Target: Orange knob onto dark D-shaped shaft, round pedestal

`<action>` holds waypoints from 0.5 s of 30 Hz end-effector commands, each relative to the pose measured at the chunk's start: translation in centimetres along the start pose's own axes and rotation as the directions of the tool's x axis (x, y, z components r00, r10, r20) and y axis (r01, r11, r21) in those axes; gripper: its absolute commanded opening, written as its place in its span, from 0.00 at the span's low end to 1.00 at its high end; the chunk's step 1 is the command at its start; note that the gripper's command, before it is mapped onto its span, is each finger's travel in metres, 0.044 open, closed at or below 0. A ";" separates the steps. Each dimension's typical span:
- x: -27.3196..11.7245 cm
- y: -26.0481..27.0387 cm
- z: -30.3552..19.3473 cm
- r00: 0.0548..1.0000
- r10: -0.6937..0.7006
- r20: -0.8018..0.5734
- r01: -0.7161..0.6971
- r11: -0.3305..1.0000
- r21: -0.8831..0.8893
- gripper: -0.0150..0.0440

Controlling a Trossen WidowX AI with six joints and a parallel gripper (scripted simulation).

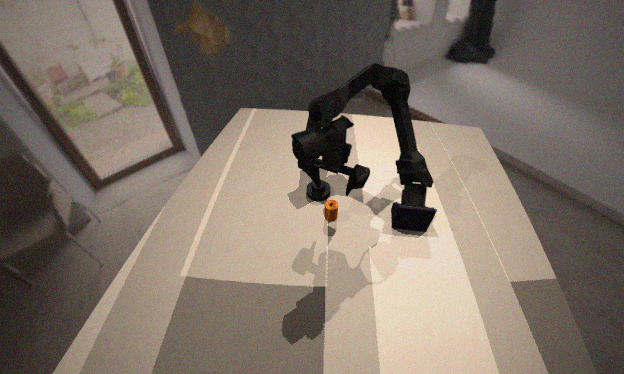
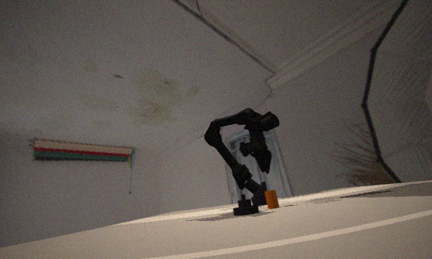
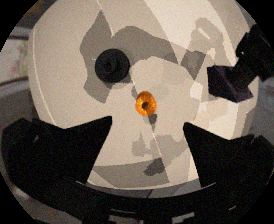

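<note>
The orange knob (image 1: 331, 212) (image 2: 272, 199) (image 3: 146, 96) stands upright on the table, apart from the pedestal, with the hole in its top facing up. The round dark pedestal (image 1: 312, 196) (image 2: 246, 210) (image 3: 104, 76) stands close beside it, at the upper left of the knob in the wrist view. Its thin shaft (image 2: 243, 197) sticks up; the shaft's flat side cannot be made out. My gripper (image 1: 333, 187) (image 2: 266, 172) (image 3: 149, 123) is open and empty, raised above the knob. In the wrist view the knob shows between and beyond the fingertips.
The arm's dark base (image 1: 413, 218) (image 3: 228, 85) stands on the table (image 1: 250, 234) to the right of the knob in the top view. Shadows of the arm fall across the patterned table top around the knob and pedestal.
</note>
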State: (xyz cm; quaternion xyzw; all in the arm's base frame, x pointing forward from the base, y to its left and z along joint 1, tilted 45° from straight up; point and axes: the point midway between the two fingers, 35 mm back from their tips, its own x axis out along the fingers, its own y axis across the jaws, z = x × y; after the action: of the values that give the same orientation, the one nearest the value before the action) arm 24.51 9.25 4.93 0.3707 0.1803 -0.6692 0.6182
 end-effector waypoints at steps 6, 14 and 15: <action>0.0 0.1 -0.1 1.000 0.004 0.004 0.000 0.732 -0.681 1.00; 0.0 0.1 -0.1 1.000 0.004 0.004 0.004 0.032 -0.999 1.00; 0.0 0.1 -0.1 1.000 0.004 0.004 0.004 -0.067 -0.998 1.00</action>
State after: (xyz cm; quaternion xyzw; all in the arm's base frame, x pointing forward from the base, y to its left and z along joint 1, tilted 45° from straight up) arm 24.55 9.28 4.90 0.0703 0.4489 -0.5282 0.7173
